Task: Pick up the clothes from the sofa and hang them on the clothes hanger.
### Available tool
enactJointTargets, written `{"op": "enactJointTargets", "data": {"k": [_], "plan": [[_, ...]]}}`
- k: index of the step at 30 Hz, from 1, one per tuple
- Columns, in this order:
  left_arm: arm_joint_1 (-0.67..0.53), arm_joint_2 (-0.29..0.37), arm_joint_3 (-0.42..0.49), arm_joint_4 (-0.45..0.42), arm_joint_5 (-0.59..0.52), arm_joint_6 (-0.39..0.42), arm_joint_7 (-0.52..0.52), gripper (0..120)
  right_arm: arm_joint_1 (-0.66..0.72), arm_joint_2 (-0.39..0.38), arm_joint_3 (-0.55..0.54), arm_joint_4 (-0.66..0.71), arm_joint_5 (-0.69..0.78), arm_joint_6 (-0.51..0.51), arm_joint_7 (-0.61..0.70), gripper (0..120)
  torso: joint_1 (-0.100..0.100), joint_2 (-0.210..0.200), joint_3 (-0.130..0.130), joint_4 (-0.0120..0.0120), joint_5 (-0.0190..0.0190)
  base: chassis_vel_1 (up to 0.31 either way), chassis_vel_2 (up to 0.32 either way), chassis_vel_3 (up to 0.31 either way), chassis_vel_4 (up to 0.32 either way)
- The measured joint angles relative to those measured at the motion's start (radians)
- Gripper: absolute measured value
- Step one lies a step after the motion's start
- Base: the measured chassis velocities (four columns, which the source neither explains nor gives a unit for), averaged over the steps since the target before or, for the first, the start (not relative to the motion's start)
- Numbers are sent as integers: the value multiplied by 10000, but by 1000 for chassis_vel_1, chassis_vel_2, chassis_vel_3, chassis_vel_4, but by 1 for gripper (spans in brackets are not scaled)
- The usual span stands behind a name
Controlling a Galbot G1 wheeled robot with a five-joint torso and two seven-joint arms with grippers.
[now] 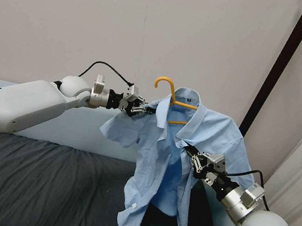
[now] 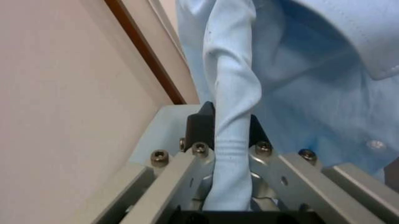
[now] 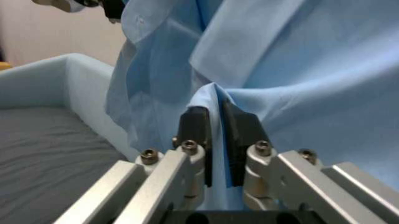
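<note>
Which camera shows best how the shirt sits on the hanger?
Head view: the whole blue shirt drapes over the yellow hanger. Left wrist view shows a twisted fold clamped in the left claw; right wrist view, an edge pinched in the right claw.

We count one light-blue shirt; one yellow hanger; one sofa; two end effectors, namely one left end effector and one right end effector; and one dark brown post.
</note>
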Motion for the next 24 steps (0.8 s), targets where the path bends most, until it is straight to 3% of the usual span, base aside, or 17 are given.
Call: {"op": "enactJointTargets", "data": {"k": [4,11,14,16,21,24], "plan": [[-96,142,-68,192,137,-129,16,2,-576,-177,80,68,-27,-84,243,32,0,0,0,2,-1,0,0,0,0],[-242,204,-85,505,230,-318,331,2,-1341,-254,439,436,-169,-29,326,52,0,-1,0,-2,1,0,0,0,0],[-263,302,-96,704,330,-481,522,2,-1769,-411,821,1050,-108,1,323,67,0,0,0,-1,0,0,0,0,0],[-258,321,-108,737,354,-502,552,2,-1787,-453,859,1145,-70,1,329,70,0,0,0,-1,0,0,0,0,0],[-73,489,-229,812,455,-654,1152,2,-1403,-1043,1319,1584,694,-45,591,93,0,0,-1,3,0,0,0,0,0],[64,493,-287,834,520,-739,1280,2,-1196,-1412,1522,1447,917,-54,544,98,0,0,0,2,3,0,0,0,0]]}}
